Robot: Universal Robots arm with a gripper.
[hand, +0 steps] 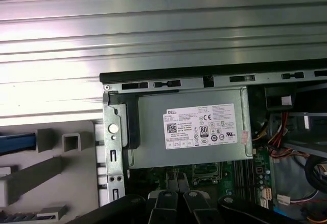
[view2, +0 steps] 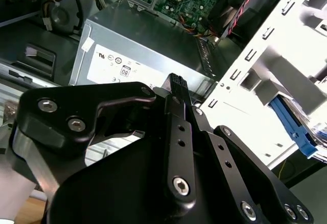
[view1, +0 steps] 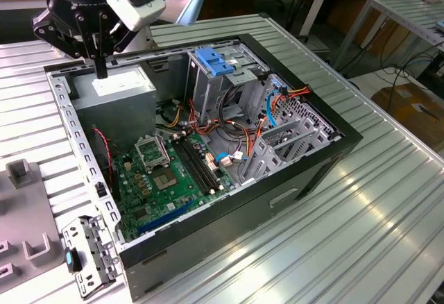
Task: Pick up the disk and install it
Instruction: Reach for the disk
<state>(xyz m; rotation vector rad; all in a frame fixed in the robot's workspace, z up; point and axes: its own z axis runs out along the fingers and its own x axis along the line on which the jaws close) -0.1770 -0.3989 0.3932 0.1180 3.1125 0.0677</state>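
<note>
Ext. view, left to right: grey fixture blocks stand on the table outside the PC case, w/ a loose metal bracket carrying a blue clip nearer the cam. The disk seems to lie by those blocks, outside the case. The first wrist view catches a blue strip there, prob. its side rail. The second wrist view has a similar blue rail past the case's pale side frame. Most of it is cut off, so can't be sure. Next right, the gripper hangs over the grey box w/ white sticker, fingers pinched together, nothing between them. Further right come the motherboard, the tall cage w/ blue cap, then orange cables. My read: step in hand = reaching for the disk, pick not started. To do it well, spread the jaws wider than the drive body before descending. Square up to its long sides, and pass over the case frame w/ margin.
</note>
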